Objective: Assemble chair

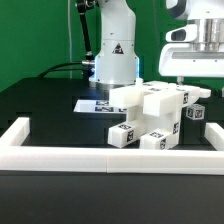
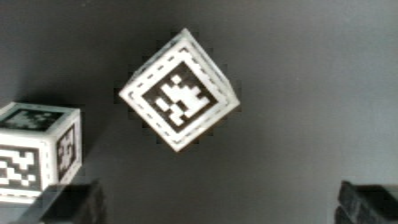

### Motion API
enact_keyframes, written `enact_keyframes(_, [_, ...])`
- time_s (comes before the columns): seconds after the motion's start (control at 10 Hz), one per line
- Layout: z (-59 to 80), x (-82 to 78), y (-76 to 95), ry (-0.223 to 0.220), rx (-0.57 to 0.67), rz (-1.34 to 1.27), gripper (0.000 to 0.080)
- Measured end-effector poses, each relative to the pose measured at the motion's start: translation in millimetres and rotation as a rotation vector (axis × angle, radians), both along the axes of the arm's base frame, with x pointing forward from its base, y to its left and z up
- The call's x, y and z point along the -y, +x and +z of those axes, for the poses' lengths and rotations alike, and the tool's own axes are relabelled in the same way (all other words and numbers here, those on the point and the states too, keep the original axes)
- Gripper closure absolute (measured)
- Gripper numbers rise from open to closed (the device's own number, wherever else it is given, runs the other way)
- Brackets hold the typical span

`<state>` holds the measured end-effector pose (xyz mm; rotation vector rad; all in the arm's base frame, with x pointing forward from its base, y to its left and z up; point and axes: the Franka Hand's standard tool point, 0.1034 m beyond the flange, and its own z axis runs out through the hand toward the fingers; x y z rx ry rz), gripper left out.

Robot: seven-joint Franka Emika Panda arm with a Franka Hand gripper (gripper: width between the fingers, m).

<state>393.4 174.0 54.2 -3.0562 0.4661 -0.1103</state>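
Observation:
The white chair parts [image 1: 150,118] lie bunched together on the black table, blocky pieces with black-and-white tags, partly stacked on one another. My gripper [image 1: 193,86] hangs over bare table near the right end of the bunch, at the exterior view's right. In the wrist view a tagged white piece [image 2: 182,90] shows as a diamond below the hand, and a tagged block [image 2: 36,148] sits at the picture's edge. My gripper [image 2: 217,205] is open, and only bare dark table shows between its two dark fingertips [image 2: 71,205].
A long white border rail [image 1: 110,158] runs along the table's front, with short arms at both ends. The marker board [image 1: 95,104] lies flat behind the parts, in front of the robot's base [image 1: 115,60]. A green wall stands behind.

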Motion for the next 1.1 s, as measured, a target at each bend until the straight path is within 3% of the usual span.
enact_keyframes(0.3, [-4.0, 2.4, -0.8, -0.005, 0.011, 0.019, 0.0151])
enact_keyframes(0.8, [-28.0, -11.4, -18.9, -0.028, 0.005, 0.111, 0.0151])
enact_keyframes(1.1, [-27.2, -12.7, -15.8, -0.023, 0.043, 0.116, 0.0151])
